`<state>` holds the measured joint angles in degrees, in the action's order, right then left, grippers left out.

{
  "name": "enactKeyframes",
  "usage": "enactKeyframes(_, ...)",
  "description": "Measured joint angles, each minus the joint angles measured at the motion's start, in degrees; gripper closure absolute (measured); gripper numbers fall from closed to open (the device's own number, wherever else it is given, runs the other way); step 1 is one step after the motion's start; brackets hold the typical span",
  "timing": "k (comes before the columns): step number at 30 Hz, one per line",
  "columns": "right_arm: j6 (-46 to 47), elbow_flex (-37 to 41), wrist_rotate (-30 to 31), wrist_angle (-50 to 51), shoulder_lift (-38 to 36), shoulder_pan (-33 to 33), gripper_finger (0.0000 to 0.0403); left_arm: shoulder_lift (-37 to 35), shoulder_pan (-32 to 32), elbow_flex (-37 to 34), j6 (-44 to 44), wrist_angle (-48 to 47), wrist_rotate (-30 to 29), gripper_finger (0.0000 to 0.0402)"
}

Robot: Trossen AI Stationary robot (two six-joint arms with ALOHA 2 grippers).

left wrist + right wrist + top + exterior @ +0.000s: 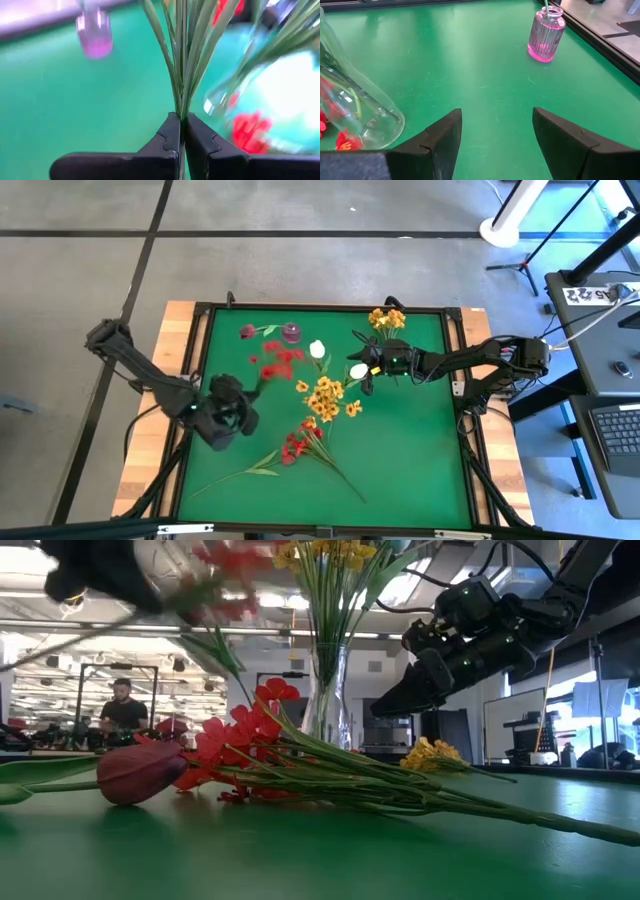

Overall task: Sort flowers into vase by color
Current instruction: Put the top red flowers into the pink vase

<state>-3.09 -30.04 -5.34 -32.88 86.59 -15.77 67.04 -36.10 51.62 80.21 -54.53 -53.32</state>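
The left claw (181,131) is clamped on the thin green stems of a red spray (277,362), lifted above the green surface (400,460). Sorting looks partly done: yellow flowers (386,318) stand in a clear glass vase (328,690), and a small ribbed pink vase (546,34) holds one stem. Another red spray (298,445) and a yellow cluster (326,395) lie loose on the felt-like surface; white buds stand in the clear vase. The right claw (497,132) hovers spread and empty.

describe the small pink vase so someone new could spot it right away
Start at the green mat and go to its far edge, left of centre. The pink vase stands there beside the red flowers. It is the only tinted, ribbed glass vessel; the other vases are clear.
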Motion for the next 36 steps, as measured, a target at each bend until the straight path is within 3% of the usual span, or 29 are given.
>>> enactKeyframes(10,0.00,0.00,0.00,-0.03,0.00,0.00,0.0162,-1.42,-7.33,0.46,-0.89,0.12,-34.66,0.0399)
enactKeyframes(17,0.00,0.00,0.00,-0.24,0.00,0.00,0.0162,0.43,-3.06,0.24,-2.98,0.16,-36.39,0.0400)
enactKeyframes(26,-0.03,0.00,0.28,-0.27,0.00,0.00,0.0162,0.64,1.79,4.37,-15.15,1.42,-37.22,0.0399)
enactKeyframes(31,-0.20,0.00,0.27,-0.53,0.00,0.00,0.0162,0.67,0.47,9.58,-26.97,5.68,-37.12,0.0399)
enactKeyframes(36,-0.20,0.00,0.33,-0.70,0.00,0.00,0.0162,0.69,-1.97,13.77,-46.21,16.85,-35.14,0.0399)
